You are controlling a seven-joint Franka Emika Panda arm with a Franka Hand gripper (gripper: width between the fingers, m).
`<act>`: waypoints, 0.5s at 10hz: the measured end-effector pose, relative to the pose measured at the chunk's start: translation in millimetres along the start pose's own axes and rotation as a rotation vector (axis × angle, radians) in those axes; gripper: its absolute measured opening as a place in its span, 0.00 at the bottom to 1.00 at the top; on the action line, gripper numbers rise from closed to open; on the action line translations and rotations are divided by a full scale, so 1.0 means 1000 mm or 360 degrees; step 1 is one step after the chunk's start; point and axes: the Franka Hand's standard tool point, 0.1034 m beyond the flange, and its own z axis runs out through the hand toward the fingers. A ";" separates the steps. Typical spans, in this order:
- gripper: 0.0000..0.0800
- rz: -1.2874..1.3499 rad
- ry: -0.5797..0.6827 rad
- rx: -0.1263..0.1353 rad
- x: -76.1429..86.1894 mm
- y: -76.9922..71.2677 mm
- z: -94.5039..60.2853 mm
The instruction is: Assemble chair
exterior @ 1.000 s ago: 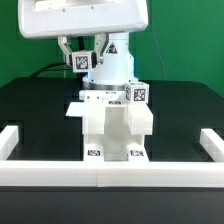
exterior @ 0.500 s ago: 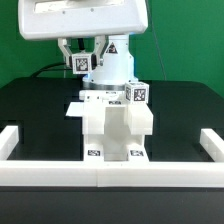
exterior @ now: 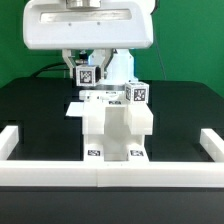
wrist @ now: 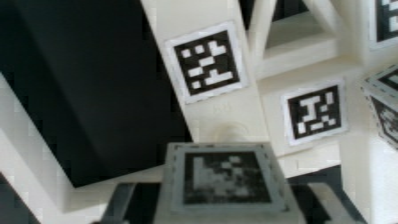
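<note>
The partly built chair (exterior: 115, 127), a stack of chunky white blocks with square tags, stands in the middle of the black table against the front rail. A tagged cube-like part (exterior: 137, 95) sits at its top on the exterior view's right. My gripper (exterior: 87, 73) hangs behind and above the chair, shut on a small white tagged chair piece (exterior: 86, 72). In the wrist view the held piece (wrist: 222, 172) fills the space between the dark fingers (wrist: 153, 200), with tagged white chair faces (wrist: 214, 62) beyond it.
A white rail (exterior: 110, 176) borders the table's front and turns up at both sides (exterior: 10, 140) (exterior: 212, 140). A flat white sheet, probably the marker board (exterior: 73, 110), lies just behind the chair on the exterior view's left. Green wall behind.
The arm has shifted: the big white hand housing now fills more of the top of the exterior view, and the held piece has moved slightly down and to that view's right.
</note>
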 end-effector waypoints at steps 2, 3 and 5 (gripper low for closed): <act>0.34 0.0001 -0.0001 -0.0001 0.000 0.001 0.000; 0.34 0.0002 -0.0002 -0.0001 -0.001 0.001 0.000; 0.34 0.0000 -0.0007 -0.0014 -0.002 0.000 0.005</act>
